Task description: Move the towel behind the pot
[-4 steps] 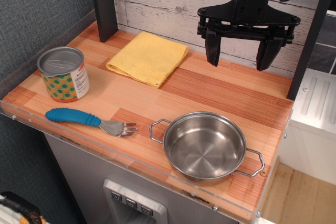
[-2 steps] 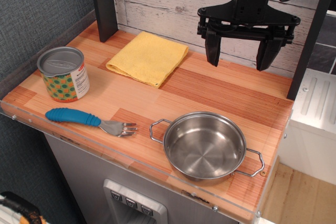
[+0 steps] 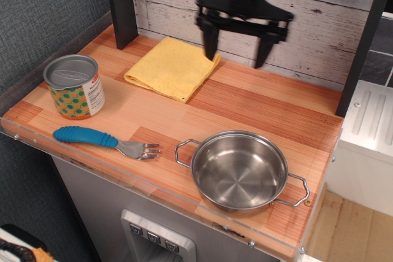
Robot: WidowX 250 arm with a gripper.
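at the far left of the wooden counter [image 3: 245, 105] stands a tin can [image 3: 74, 86] with a green-and-orange dotted label, upright, and just in front of it lies a fork with a blue handle [image 3: 105, 140], tines pointing right; neither belongs to the job. next along, toward the back wall, the yellow towel [image 3: 174, 67] lies flat and folded, with nothing gripping it, so the carrying part of the task has not begun. above the towel's right edge hangs the black gripper [image 3: 236, 46], its two fingers spread wide apart and holding nothing; its left finger reads close to the towel's right corner, though the blur makes it hard to say whether it touches the cloth. farther right and toward the front edge sits the stainless-steel pot [image 3: 239, 169], empty, its two wire loop handles out to the sides, well apart from the towel. the stretch of counter behind the pot, between it and the plank wall, is bare wood, and that looks like the goal spot. by my reading nothing is done yet: still to come are lowering onto the towel, pinching it, carrying it rightward, and laying it down behind the pot.
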